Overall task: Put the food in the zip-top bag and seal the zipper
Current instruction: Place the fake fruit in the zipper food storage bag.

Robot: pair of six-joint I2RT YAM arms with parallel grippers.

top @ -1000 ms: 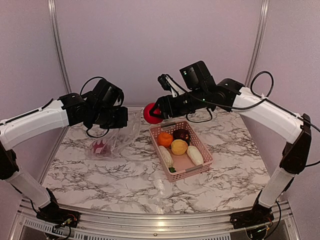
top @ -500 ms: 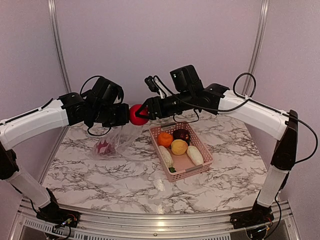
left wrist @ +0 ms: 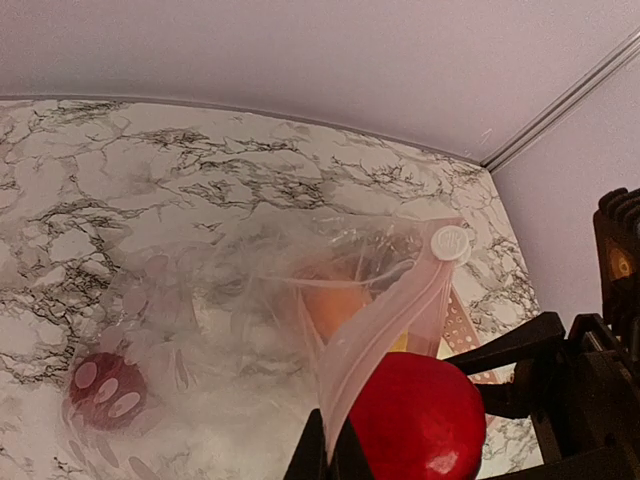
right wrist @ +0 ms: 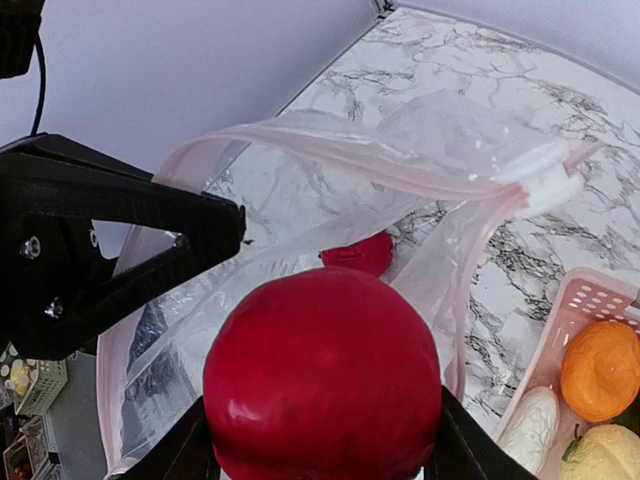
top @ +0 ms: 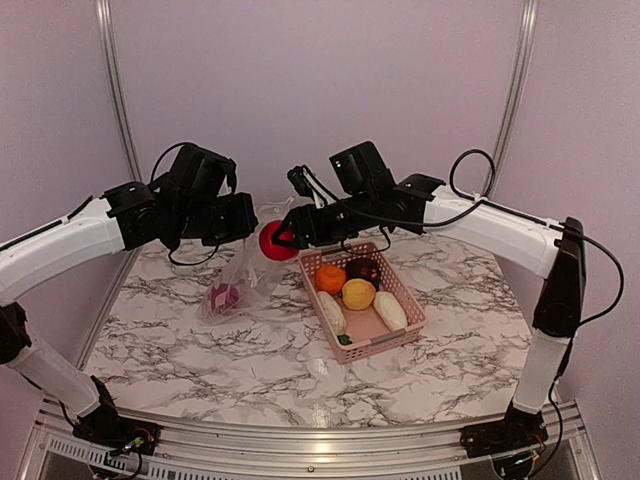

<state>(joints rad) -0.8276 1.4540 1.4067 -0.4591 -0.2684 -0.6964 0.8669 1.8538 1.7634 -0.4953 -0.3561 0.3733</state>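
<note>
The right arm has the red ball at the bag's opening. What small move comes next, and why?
Probably ease the right pincer forward and down so the red ball passes the rim of the zip-top bag, then release. The ball sits at the mouth, which the left pincer holds open, not yet inside.

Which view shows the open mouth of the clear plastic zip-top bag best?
Right wrist: the clear plastic zip-top bag shows most of its pink-edged rim as an open loop, with the white slider at one end. Left wrist shows one rim edge and the slider; top external shows only a small crinkled shape.
</note>
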